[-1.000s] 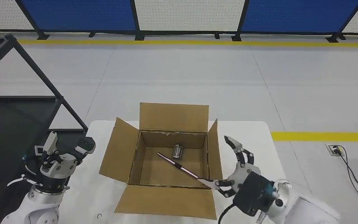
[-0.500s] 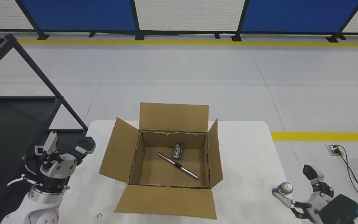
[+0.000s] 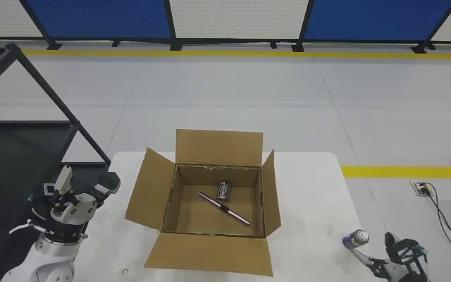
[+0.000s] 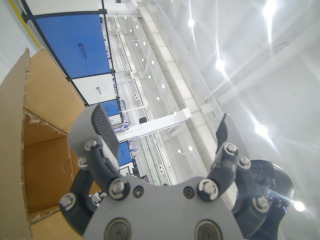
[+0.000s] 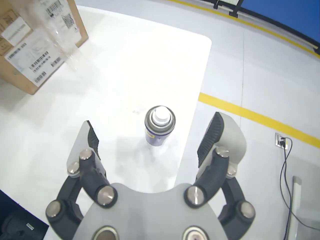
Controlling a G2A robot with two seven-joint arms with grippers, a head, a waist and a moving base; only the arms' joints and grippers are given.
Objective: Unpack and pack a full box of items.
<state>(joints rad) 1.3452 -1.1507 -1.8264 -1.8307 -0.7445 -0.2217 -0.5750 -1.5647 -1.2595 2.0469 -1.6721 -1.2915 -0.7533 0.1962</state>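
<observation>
My R claw (image 5: 153, 122) is spread, empty; spray can (image 5: 160, 126) stands upright well off box (image 3: 208, 252), unpacked I reckon. L claw (image 4: 160, 126) spread too.

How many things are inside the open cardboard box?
2: a small metal cylinder near the box's far wall, a thin rod diagonally across its floor. Others may be hidden.

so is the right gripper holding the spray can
No, the spray can stands free on the table, and the right gripper is open, not touching it.
</observation>
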